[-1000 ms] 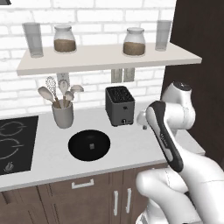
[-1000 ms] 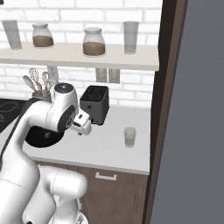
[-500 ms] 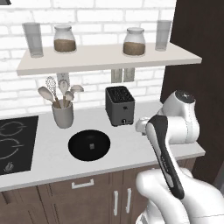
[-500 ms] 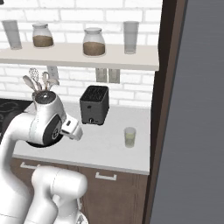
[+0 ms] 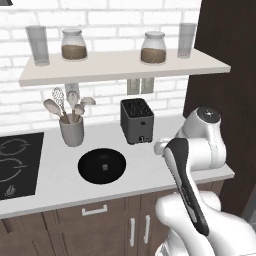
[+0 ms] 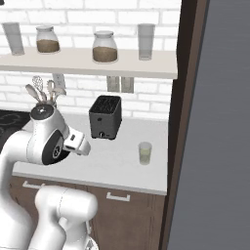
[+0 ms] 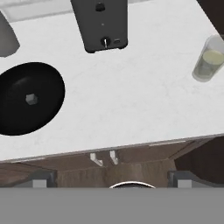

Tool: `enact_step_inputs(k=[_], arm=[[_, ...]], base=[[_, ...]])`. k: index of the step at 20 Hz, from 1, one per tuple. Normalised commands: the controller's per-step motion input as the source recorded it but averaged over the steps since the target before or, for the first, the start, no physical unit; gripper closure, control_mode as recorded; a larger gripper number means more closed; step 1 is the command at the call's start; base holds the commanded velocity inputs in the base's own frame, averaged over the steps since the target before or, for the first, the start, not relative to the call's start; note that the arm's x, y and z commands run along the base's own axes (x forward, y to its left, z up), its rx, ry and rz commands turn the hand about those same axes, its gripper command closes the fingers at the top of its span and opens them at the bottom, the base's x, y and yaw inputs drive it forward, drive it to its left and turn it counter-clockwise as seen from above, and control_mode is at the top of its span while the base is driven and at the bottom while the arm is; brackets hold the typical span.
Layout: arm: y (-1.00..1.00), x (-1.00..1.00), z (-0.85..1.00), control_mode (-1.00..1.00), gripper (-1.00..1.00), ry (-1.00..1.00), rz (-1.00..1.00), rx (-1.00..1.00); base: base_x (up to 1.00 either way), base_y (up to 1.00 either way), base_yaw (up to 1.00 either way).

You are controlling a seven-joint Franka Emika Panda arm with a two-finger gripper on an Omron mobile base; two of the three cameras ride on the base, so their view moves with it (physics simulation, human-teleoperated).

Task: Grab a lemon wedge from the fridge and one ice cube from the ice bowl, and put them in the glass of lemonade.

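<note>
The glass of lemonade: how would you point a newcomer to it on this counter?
Start at the white counter and find the dark grey box-shaped toaster by the brick wall. To its right, nearer the front edge and close to the tall dark panel, stands the small clear tumbler of pale yellow-green lemonade. The taller clear glasses sit up on the shelf and look empty.

The white counter (image 5: 55,175) carries the ice bowl (image 5: 102,165), toaster (image 5: 136,120), utensil crock (image 5: 72,131) and glass of lemonade (image 6: 144,153).
</note>
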Motion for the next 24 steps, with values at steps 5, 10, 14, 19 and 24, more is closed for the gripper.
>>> enact_step_inputs(k=[5, 10, 14, 19, 24], arm=[[0.0, -0.07, 0.54, -1.0, -1.0, 0.01, 0.11, -0.01], [0.0, -0.01, 0.15, -1.0, -1.0, 0.0, 0.06, 0.01], [0.0, 0.0, 0.0, -1.0, -1.0, 0.0, 0.0, 0.0], [0.0, -0.02, 0.0, 1.0, -1.0, -0.01, 0.0, 0.0], [0.0, 0.0, 0.0, 1.0, -1.0, 0.0, 0.0, 0.0]], base=[[0.0, 0.0, 0.0], [0.0, 0.0, 0.0], [0.0, 0.0, 0.0], [-0.06, 0.0, 0.0], [-0.84, -0.04, -0.01]])
